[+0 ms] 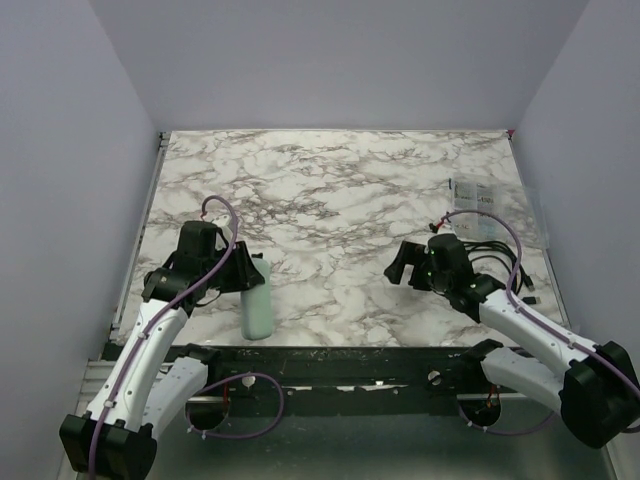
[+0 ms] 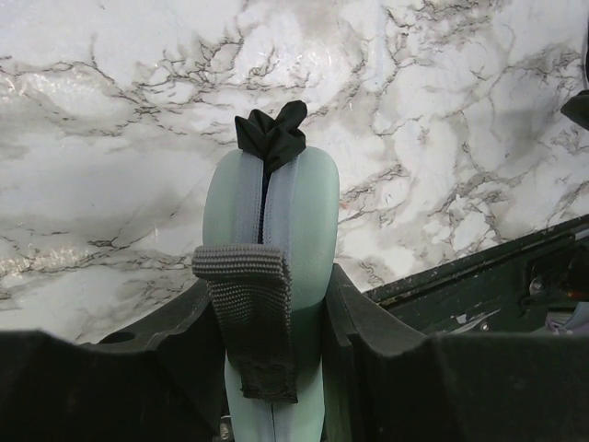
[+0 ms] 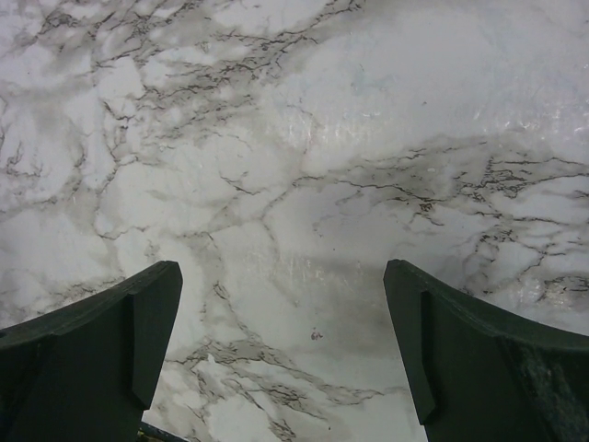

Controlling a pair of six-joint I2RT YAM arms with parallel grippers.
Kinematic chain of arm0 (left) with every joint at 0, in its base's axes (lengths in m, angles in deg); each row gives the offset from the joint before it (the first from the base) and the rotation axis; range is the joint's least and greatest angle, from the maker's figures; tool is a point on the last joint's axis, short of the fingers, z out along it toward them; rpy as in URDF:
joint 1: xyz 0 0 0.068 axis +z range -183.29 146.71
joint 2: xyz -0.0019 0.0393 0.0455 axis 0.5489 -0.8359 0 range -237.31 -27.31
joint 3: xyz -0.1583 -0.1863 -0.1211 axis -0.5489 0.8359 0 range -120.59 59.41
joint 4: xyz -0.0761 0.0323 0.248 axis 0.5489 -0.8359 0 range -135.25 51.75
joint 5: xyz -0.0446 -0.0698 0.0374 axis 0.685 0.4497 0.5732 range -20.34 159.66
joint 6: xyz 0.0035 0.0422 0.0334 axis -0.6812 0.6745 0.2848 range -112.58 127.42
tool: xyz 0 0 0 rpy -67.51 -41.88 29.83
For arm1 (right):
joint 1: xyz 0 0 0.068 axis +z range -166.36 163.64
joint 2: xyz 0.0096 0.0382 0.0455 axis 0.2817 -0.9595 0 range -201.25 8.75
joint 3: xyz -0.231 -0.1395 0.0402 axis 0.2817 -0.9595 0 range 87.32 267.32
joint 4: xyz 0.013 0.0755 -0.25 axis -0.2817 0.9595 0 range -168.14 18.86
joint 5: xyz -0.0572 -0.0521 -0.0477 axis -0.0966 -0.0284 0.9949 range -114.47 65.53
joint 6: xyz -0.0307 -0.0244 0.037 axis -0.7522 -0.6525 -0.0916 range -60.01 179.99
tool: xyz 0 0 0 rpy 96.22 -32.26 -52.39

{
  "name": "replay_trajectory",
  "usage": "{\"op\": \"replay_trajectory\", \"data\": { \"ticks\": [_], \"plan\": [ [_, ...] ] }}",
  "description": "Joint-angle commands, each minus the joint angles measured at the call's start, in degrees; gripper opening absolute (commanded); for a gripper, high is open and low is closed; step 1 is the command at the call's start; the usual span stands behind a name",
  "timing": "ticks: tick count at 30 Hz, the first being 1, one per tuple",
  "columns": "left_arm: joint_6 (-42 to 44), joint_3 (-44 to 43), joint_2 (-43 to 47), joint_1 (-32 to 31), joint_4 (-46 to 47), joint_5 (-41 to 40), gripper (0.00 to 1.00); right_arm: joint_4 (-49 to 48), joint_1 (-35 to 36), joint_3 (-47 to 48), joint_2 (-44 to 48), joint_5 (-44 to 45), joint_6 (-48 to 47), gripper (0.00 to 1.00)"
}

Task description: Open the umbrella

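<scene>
A pale mint-green zipped case (image 1: 257, 308) is held in the air near the table's front edge at the left. My left gripper (image 1: 240, 272) is shut on it, with the fingers (image 2: 363, 322) pressed against its two sides. At the case's far end the zipper gapes and a tuft of the black umbrella fabric (image 2: 273, 136) pokes out; the remainder of the umbrella is hidden inside. A dark grey woven strap (image 2: 248, 313) hangs over the case between the jaws. My right gripper (image 1: 402, 264) hovers open over bare marble (image 3: 294, 184), well to the right of the case, with nothing between its fingers (image 3: 138, 322).
A coiled black cable (image 1: 492, 242) and a clear plastic bag (image 1: 482, 192) lie at the right side of the table, behind my right arm. A dark metal rail (image 1: 340, 362) runs along the front edge. Pale walls close in on three sides.
</scene>
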State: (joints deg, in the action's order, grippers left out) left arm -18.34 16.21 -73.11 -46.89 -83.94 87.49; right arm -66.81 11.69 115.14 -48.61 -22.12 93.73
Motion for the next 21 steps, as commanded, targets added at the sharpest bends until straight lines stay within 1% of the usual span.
{"op": "replay_trajectory", "data": {
  "ticks": [1, 3, 5, 8, 10, 13, 15, 17, 19, 21],
  "plan": [
    [-0.1, -0.3, 0.9, -0.1, 4.2, 5.3, 0.0, -4.6, 0.2, -2.3, 1.2, 1.0, -0.2, 1.0],
    [1.2, 0.0, -0.3, -0.3, 5.3, 10.7, 0.0, -4.5, 0.2, -1.4, 1.4, 1.4, 0.8, 1.0],
    [2.1, 0.0, -2.0, -1.6, 5.6, 15.4, 0.0, -4.6, 0.2, 0.4, 1.7, -2.8, 0.9, 1.0],
    [2.6, 0.7, -4.6, -4.8, 8.1, 23.5, 0.0, -6.2, 0.2, 2.3, 1.7, -14.2, 0.0, 1.0],
    [2.9, 0.7, -6.0, -6.6, 9.8, 28.4, 0.0, -10.3, 0.2, 1.3, 2.0, -21.3, 1.9, 1.0],
    [1.5, 1.9, -4.9, -8.4, 14.6, 33.7, 0.0, -19.3, 0.2, -1.2, 2.2, -32.4, 6.6, 1.0],
    [0.3, 2.9, -3.5, -8.5, 17.6, 36.4, 0.0, -22.3, 0.2, -1.6, 2.3, -37.9, 9.1, 1.0],
    [0.4, 2.8, -2.0, -8.5, 17.2, 35.7, 0.0, -21.9, 0.3, -0.5, 3.3, -40.5, 10.3, 0.99],
    [0.2, 2.9, -0.5, -8.5, 17.5, 35.7, 0.0, -19.6, 0.4, 1.3, 5.6, -41.8, 10.1, 1.0],
    [0.3, 2.9, 0.8, -8.5, 17.8, 35.5, 0.0, -17.0, 0.4, 3.2, 7.5, -40.7, 11.2, 1.0]
  ]
}}
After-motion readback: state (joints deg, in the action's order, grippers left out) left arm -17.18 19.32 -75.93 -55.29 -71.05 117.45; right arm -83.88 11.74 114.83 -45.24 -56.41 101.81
